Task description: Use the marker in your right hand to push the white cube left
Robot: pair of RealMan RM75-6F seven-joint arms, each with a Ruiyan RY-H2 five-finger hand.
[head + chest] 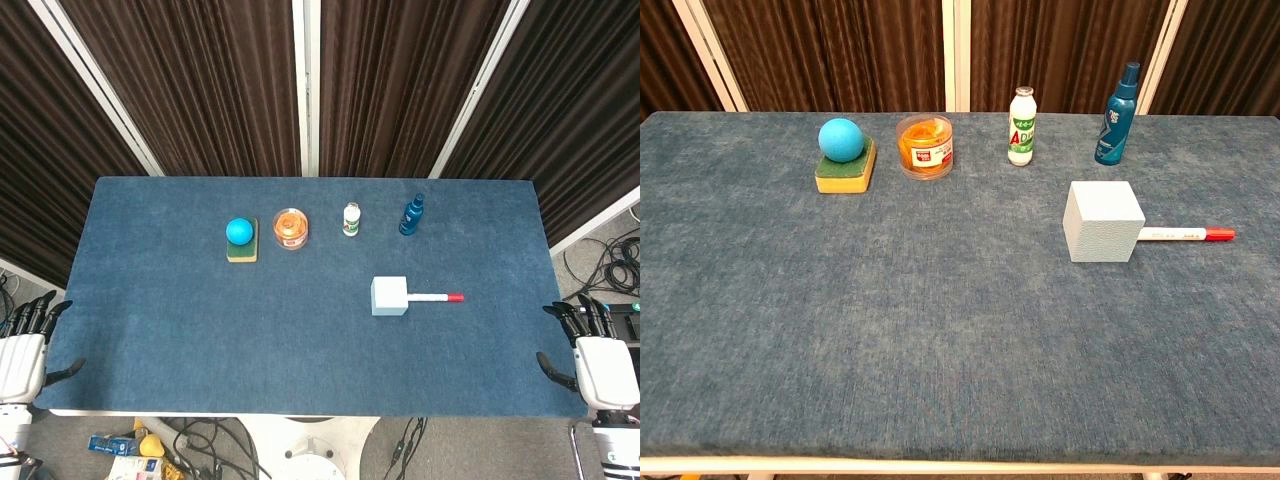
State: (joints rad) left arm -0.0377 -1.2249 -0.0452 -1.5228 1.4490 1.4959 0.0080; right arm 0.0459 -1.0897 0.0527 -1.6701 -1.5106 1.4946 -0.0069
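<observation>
The white cube (389,296) (1102,221) sits right of the table's middle. A white marker with a red cap (435,298) (1188,235) lies flat on the cloth, its white end against the cube's right side and its cap pointing right. My right hand (598,362) hangs open beyond the table's right front corner, well away from the marker and holding nothing. Off the left front corner, my left hand (25,352) is open too, fingers spread. Neither hand shows in the chest view.
Along the back stand a blue ball (240,232) on a yellow-green sponge (242,252), an orange-filled clear jar (290,228), a small white bottle (351,220) and a blue spray bottle (411,215). Blue cloth covers the table (200,340). Cables lie on the floor.
</observation>
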